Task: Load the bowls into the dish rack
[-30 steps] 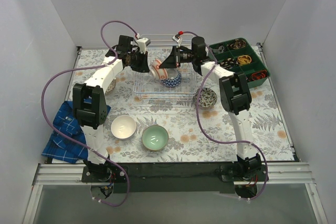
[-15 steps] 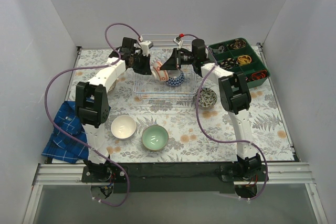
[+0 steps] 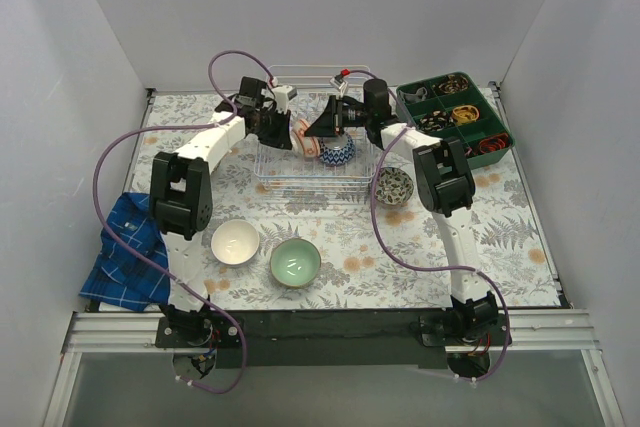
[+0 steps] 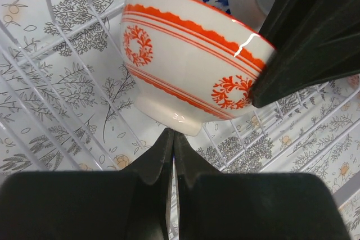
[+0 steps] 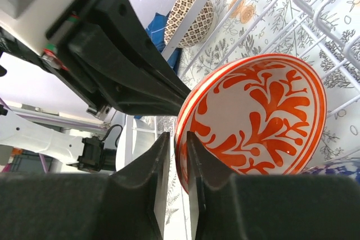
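Two arms reach across the floral counter [image 3: 450, 247] to the wire dish rack [image 3: 310, 190] at upper centre of the overhead view. Inside it the orange-red patterned bowl [image 4: 185, 66] stands on edge beside a blue-and-white bowl [image 3: 337, 152], probably so the dividers can prop it. The white bowl [image 3: 235, 241], mint green bowl [image 3: 296, 261] and dark grey patterned bowl [image 3: 394, 186] wait lower down, unloaded. The right hand [image 5: 178, 139] pinches the tilted bowl's rim to steer it. The left hand [image 4: 173, 134], fingers pressed together and empty, sits at its foot, seemingly bracing it.

The wire dish rack [image 3: 300, 173] sits by the table's far edge, with the orange-red bowl [image 4: 185, 77] tipped on its side inside (the blue-and-white bowl [image 3: 337, 154] is right beside it). Outside, the dark grey bowl [image 3: 394, 186], white bowl [image 3: 235, 242] and mint bowl [image 3: 296, 262] sit upright.
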Available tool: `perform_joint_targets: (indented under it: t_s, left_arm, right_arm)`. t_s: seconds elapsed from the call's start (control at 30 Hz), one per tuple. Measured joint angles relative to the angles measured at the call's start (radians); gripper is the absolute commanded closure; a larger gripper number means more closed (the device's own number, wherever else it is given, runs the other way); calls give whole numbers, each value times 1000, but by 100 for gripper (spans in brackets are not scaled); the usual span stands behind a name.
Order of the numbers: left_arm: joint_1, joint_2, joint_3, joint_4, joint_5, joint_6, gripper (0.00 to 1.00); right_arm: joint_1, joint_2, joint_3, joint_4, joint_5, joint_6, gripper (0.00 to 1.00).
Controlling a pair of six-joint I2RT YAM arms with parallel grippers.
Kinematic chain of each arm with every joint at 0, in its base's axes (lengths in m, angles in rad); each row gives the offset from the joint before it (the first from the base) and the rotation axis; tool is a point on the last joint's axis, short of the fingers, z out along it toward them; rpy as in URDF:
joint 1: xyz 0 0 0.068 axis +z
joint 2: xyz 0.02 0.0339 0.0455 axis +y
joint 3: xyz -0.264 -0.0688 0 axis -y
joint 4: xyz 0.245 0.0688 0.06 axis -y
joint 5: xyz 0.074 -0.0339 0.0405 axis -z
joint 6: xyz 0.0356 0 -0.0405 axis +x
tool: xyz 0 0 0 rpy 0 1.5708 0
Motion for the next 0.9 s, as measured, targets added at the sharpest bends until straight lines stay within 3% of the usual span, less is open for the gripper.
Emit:
perform_joint_targets:
  t_s: [0.3, 0.9]
  left_arm:
    - [-21, 67, 3, 23, 1, -8, 100]
    - [-28, 135, 97, 28, -21, -11, 100]
  right_arm:
    - [-19, -3, -6, -36, 7, -69, 57]
    - [-57, -89, -6, -230, 101, -288, 59]
